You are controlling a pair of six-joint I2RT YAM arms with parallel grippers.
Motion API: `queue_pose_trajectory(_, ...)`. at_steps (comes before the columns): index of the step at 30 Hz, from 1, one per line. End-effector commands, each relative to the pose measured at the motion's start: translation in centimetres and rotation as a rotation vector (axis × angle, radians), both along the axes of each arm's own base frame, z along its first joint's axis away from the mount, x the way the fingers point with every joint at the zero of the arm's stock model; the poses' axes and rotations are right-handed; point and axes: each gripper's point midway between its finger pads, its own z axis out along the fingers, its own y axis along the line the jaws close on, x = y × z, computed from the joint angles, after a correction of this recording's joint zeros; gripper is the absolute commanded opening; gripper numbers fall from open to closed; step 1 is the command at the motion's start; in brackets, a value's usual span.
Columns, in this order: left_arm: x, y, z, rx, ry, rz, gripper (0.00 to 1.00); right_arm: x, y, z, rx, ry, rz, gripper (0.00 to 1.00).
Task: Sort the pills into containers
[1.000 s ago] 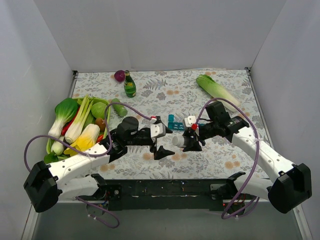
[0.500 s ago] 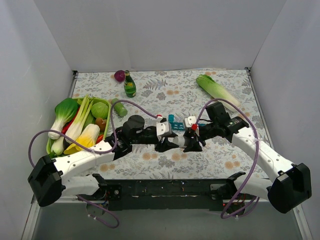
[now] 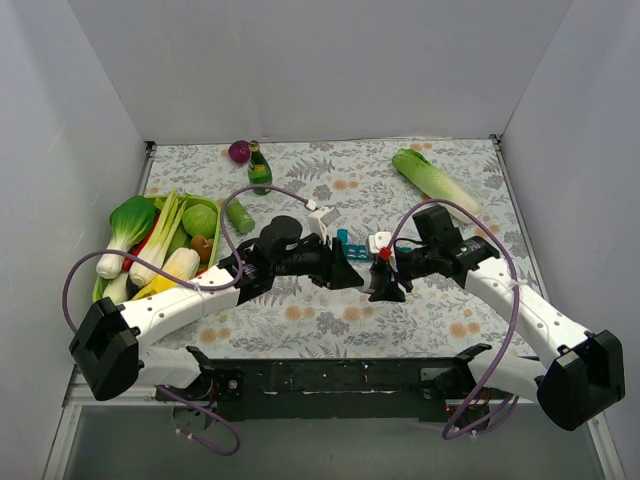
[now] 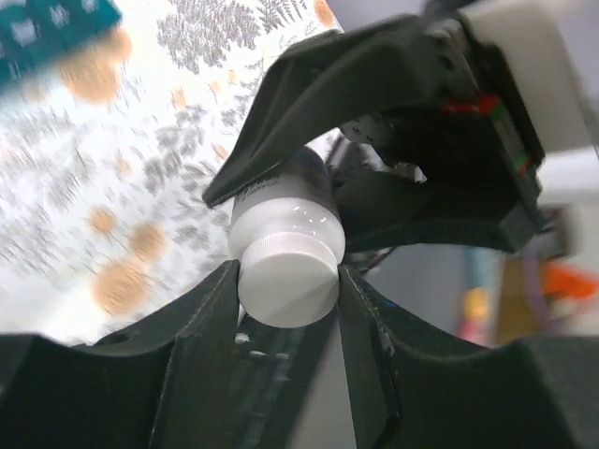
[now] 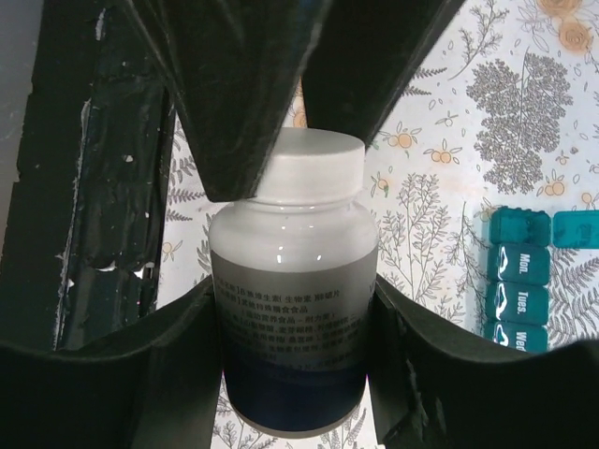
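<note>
The floral tablecloth [image 3: 430, 320] is lying flat and matte under everything. Above it, the right gripper [image 3: 386, 287] is clamping the white pill bottle [image 5: 295, 309] around its smooth cylindrical belly. The left gripper [image 3: 343, 272] is pinching the white screw cap [image 4: 285, 290] from both sides. The bottle's plastic is looking stiff, light and glossy, so probably slippery; the cap's rim is offering the better bite for twisting. The teal pill box [image 5: 518, 281] is resting on the cloth just beside, rigid, with small square day-marked lids; whether any lid is standing open I cannot tell.
</note>
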Motion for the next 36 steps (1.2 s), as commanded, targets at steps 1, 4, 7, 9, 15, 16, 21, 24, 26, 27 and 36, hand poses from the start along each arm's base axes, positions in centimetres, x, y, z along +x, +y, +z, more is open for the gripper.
queue_pose_trajectory(1,0.4,0.2,1.0,-0.136,0.714,0.334,0.00,1.1,0.1,0.6,0.008,-0.063,-0.042,0.01)
queue_pose_trajectory(4,0.2,-0.2,1.3,-0.155,0.950,0.412,0.00,1.1,0.1,0.3,0.005,-0.055,-0.049,0.01)
queue_pose_trajectory(7,0.6,-1.0,2.2,-0.158,0.992,0.428,0.00,1.3,0.2,0.3,0.003,-0.048,-0.051,0.01)
queue_pose_trajectory(9,0.7,-1.4,2.5,-0.145,0.982,0.407,0.02,1.2,0.2,0.4,0.003,-0.048,-0.049,0.01)
queue_pose_trajectory(15,-0.6,-0.7,2.4,-0.131,0.905,0.308,0.80,1.2,0.1,0.2,0.007,-0.041,-0.052,0.01)
queue_pose_trajectory(16,-0.9,-0.3,2.1,-0.118,0.859,0.281,0.86,1.1,0.2,0.3,0.010,-0.037,-0.050,0.01)
queue_pose_trajectory(21,-1.8,2.4,0.9,-0.094,0.663,0.193,0.98,0.5,0.2,0.6,0.033,-0.022,-0.017,0.02)
queue_pose_trajectory(24,-2.6,4.2,0.1,-0.023,0.426,0.096,0.98,0.0,0.3,0.7,0.045,-0.013,0.005,0.02)
queue_pose_trajectory(26,-3.9,5.0,0.6,-0.010,0.274,-0.027,0.98,-0.4,0.4,0.8,0.055,-0.006,0.026,0.02)
queue_pose_trajectory(27,-4.2,5.5,0.1,0.013,0.140,-0.097,0.98,-0.7,0.4,0.9,0.064,0.000,0.039,0.02)
queue_pose_trajectory(36,-2.1,8.1,2.2,-0.011,-0.809,-0.175,0.98,-1.8,0.5,0.9,0.083,0.027,0.096,0.02)
